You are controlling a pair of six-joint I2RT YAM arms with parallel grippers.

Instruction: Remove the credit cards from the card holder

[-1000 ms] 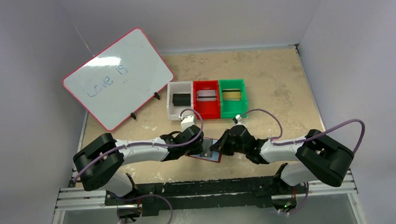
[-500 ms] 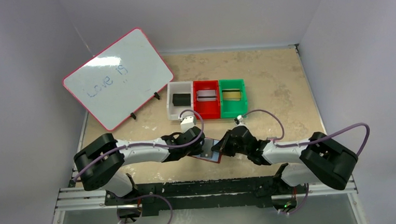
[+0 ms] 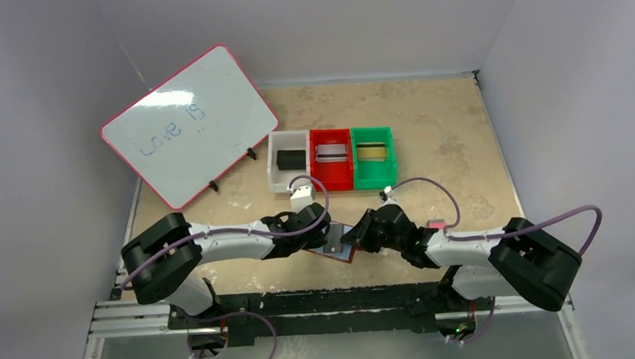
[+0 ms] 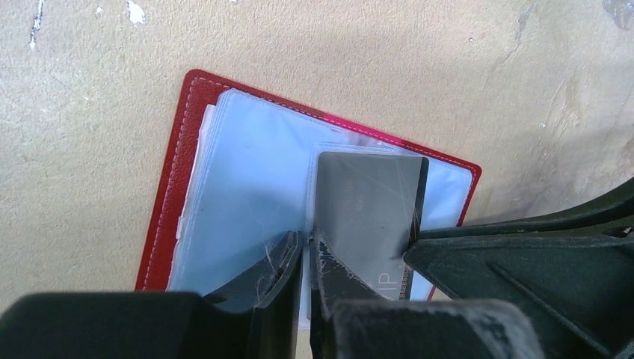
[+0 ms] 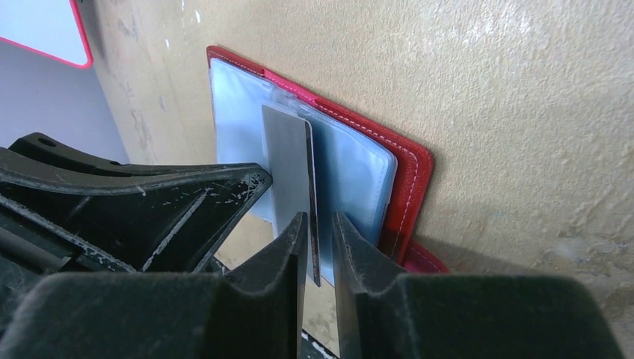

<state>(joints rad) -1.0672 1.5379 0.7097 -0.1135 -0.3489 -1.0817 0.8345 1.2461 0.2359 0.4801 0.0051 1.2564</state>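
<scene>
The silver-grey card (image 4: pixel 366 202) is still almost wholly inside a pale blue sleeve (image 4: pixel 247 187) in the card holder (image 4: pixel 191 149). The holder lies open and flat on the table (image 3: pixel 453 129), at 6 o'clock from the red bin (image 3: pixel 333 184).

The right gripper (image 5: pixel 318 224), at 3 o'clock of the holder, has its jaws drawn narrow around the card's free end. A sliver of gap shows beside the card, so I cannot tell how firm the hold is. The left gripper (image 4: pixel 305 243), at 9 o'clock, has its jaws nearly together, tips pressing the sleeve just beside the card (whether a fold of plastic is caught between them is unclear).

The main risk, as I judge it, is that the left tips bear on the card as well as the sleeve. A pull would then drag the whole holder across the table, or the card would slide out of the right jaws. Pulling off the pocket's line could wedge a card corner in its mouth and crease the sleeve. The two grippers also sit almost touching, so a small sideways drift could knock them together
</scene>
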